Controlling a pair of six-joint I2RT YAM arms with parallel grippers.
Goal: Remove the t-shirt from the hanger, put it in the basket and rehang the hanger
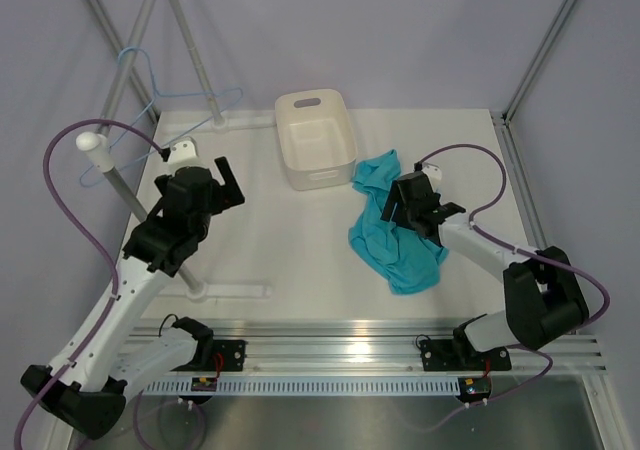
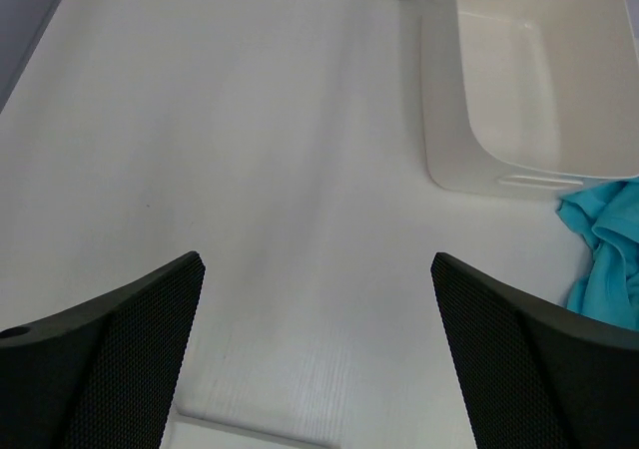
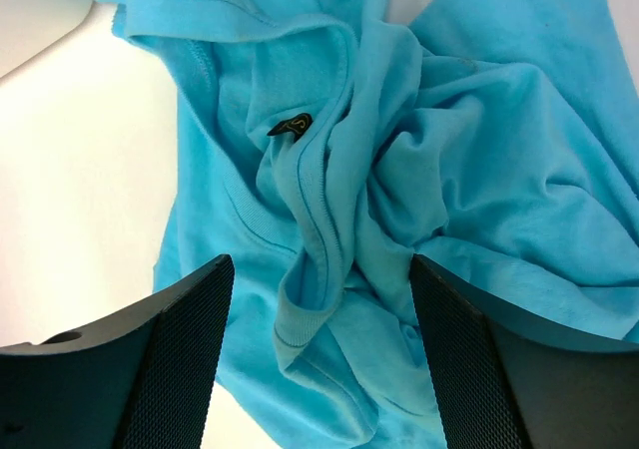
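Right gripper point(image 3: 318, 269): jaws parted, empty, directly above crumpled t-shirt point(image 3: 499, 170). Shirt lies on table point(image 1: 290, 250) just right of white tub point(image 1: 320, 177), long axis near to far. Hanger point(image 1: 200, 96) hangs bare on rack point(image 1: 190, 45), far left. Left gripper point(image 2: 318, 269) wide, empty, well apart. Removal looks done.

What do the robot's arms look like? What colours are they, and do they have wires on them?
The left arm and the right arm are white tubes joined by chunky black joints. A thin purple cable loops along each one. The left pincer and the right pincer are black, each with two flat fingers covered in a tiny dotted mesh pattern.
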